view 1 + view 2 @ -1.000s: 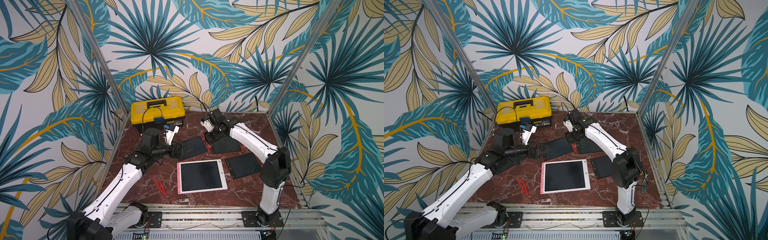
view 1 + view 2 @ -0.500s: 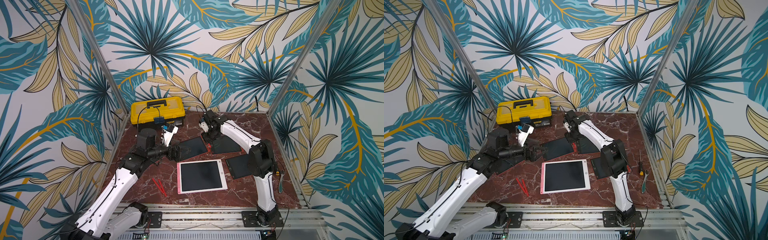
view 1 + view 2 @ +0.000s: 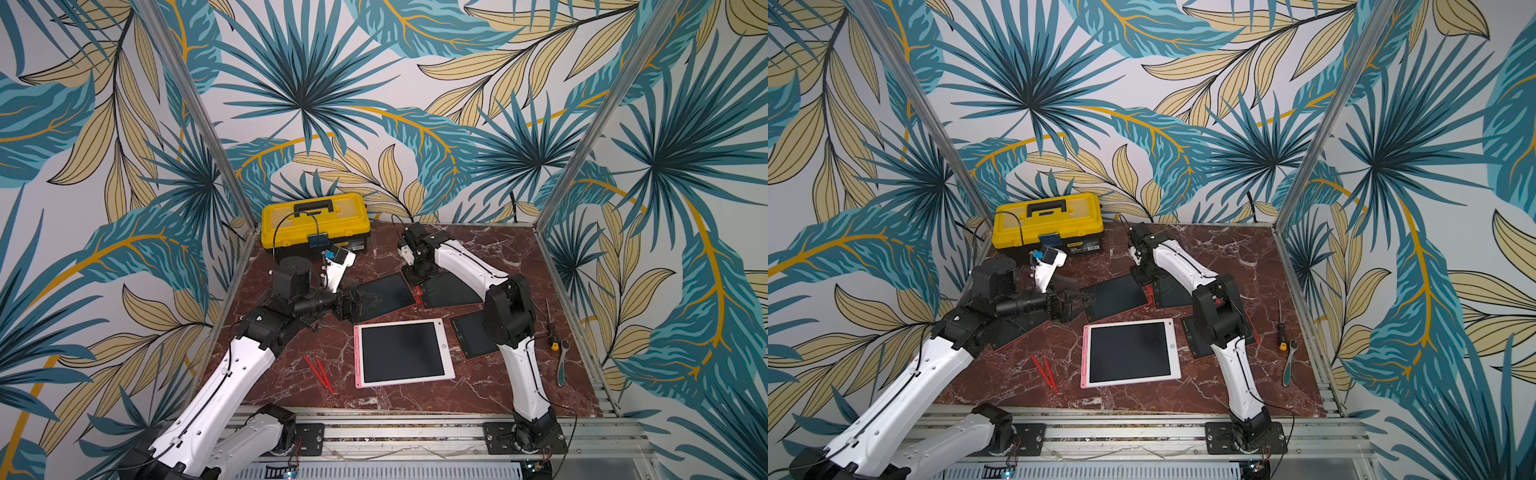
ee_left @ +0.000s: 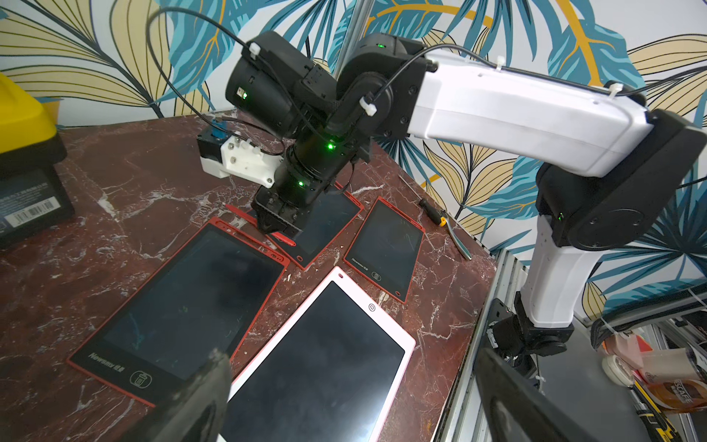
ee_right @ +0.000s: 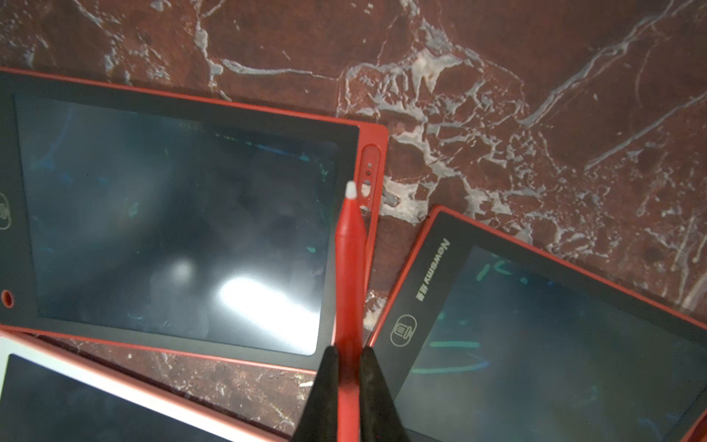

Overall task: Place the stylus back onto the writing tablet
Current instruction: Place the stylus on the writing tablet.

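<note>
- Right gripper (image 5: pixel 346 354) is pinched on the red stylus (image 5: pixel 349 268), at the far middle of the worktop (image 3: pixel 478 390).
- Stylus is lined up over the slotted edge of a red-framed tablet (image 5: pixel 172 214), with its white tip by the slot end; contact cannot be told.
- Left gripper (image 3: pixel 363 303) is spread wide and empty, at the left side of that tablet.
- Two loose red pens (image 3: pixel 319 372) are seen near left, beside a pink tablet (image 3: pixel 401 353).
</note>
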Controlling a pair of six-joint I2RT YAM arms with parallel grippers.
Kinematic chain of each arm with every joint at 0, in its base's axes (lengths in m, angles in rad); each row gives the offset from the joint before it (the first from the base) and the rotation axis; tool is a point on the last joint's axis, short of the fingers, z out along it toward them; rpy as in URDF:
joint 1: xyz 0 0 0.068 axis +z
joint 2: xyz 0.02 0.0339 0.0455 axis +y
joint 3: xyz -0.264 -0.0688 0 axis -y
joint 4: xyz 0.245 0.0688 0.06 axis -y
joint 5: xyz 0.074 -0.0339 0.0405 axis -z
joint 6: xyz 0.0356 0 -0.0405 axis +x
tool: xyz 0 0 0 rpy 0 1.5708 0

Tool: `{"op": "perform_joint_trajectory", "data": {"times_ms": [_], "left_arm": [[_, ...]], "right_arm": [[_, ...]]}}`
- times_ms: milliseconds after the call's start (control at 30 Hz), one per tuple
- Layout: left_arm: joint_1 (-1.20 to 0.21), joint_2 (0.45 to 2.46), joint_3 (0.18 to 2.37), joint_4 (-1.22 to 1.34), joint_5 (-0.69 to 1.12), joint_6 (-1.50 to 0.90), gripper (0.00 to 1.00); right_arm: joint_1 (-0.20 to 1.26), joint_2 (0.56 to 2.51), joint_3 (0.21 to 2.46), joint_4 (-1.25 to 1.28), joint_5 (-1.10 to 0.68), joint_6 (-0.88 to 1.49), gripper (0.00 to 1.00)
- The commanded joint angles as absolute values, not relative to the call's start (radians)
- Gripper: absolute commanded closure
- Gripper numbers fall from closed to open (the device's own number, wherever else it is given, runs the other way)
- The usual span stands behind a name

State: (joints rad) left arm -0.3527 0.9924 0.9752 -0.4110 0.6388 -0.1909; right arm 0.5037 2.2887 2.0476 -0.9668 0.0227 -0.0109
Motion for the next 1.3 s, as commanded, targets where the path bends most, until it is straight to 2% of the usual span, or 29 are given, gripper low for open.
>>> {"op": "perform_joint_trajectory", "data": {"times_ms": [0, 1267], "left_arm": [[-0.352, 0.98, 0.968, -0.386, 0.632, -0.193, 0.0], [-0.352, 0.974, 0.968, -0.419, 0.638, -0.167, 0.0]], "right_arm": [[0.501, 2.321, 2.072, -0.969, 0.034, 0.005, 0.89], [0.5, 2.422, 2.114, -0.93, 0.066, 0.084, 0.89]]}}
